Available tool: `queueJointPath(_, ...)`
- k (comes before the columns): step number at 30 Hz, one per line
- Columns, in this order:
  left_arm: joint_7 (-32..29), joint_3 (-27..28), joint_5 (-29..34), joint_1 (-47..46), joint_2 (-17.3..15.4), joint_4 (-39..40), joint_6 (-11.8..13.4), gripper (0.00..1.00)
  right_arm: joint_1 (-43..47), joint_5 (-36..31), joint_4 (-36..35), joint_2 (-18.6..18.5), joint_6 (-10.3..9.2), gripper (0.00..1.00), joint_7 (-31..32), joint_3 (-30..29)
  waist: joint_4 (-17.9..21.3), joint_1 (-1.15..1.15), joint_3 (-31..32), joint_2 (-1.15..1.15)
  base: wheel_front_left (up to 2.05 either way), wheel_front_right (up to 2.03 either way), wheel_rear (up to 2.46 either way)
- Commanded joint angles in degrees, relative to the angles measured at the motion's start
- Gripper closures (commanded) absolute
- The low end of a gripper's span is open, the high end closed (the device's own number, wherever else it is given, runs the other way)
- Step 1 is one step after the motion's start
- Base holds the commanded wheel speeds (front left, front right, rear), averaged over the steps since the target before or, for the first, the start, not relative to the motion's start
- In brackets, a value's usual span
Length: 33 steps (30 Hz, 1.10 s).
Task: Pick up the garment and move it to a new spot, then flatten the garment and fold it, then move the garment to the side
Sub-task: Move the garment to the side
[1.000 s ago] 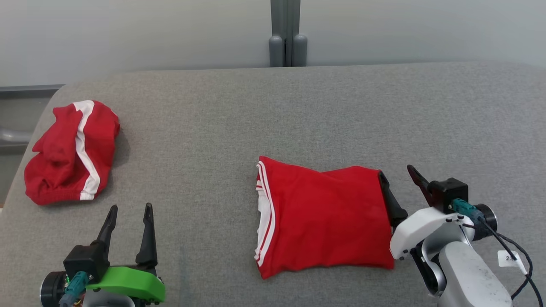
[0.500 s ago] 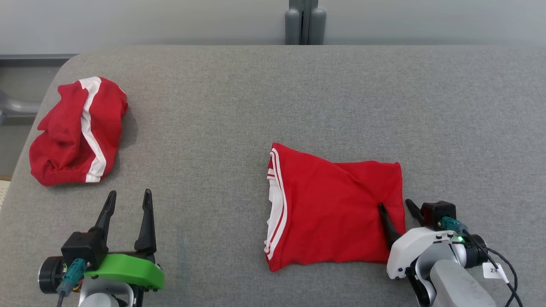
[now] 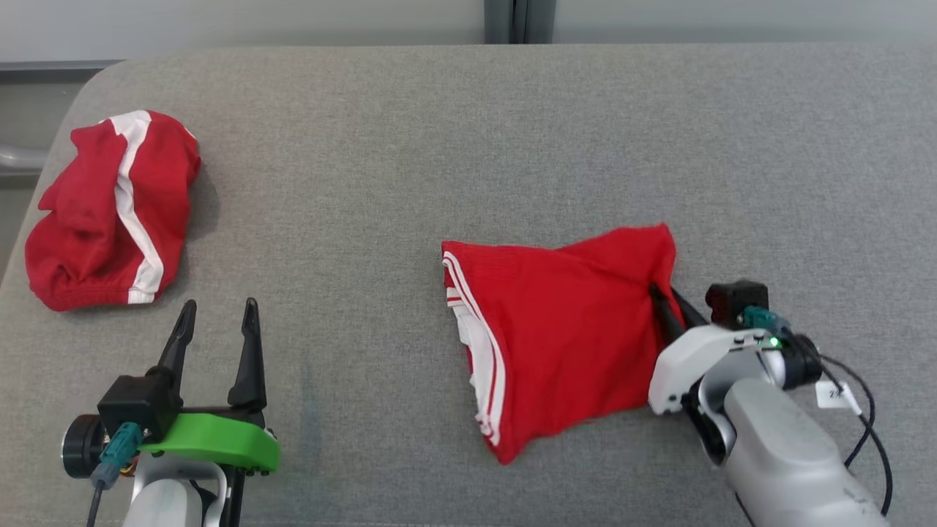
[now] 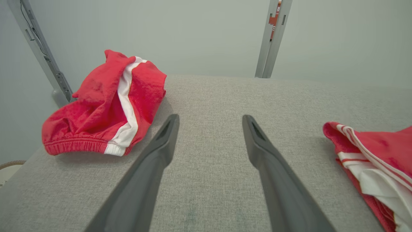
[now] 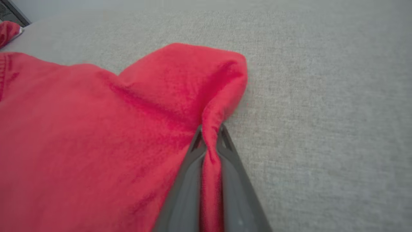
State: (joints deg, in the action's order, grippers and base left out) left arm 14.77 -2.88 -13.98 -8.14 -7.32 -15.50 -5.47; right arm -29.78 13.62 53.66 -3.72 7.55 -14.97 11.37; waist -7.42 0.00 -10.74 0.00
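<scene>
Grey fabric-covered worktop (image 3: 381,161) with rounded corners; pale wall (image 3: 256,25) behind. Far left: crumpled red garment with white stripe (image 3: 110,212). Left tool (image 3: 219,304): fingers apart, empty. Rear centre: grey metal post (image 3: 518,20). Centre-right: folded red garment with white trim (image 3: 564,337) on the worktop. Right tool (image 3: 665,291) clamped on its right edge, fabric bunched there.

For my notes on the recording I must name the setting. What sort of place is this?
Likely a robot lab or test cell, not a home: a gray fabric-covered table, a plain pale wall with a metal post behind it, and a folded red garment and a crumpled red garment laid out.
</scene>
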Motion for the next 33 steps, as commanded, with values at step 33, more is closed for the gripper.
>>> queueJointPath(33, -6.2, -0.3, 2.4, -7.3, -10.3, 17.5, -1.0, 0.00, -32.4, -1.3, -1.6, -22.0, -0.13, 1.00, 4.0, 5.1, 23.4, 0.00, -22.0, 0.00, 0.00, 0.00, 0.00)
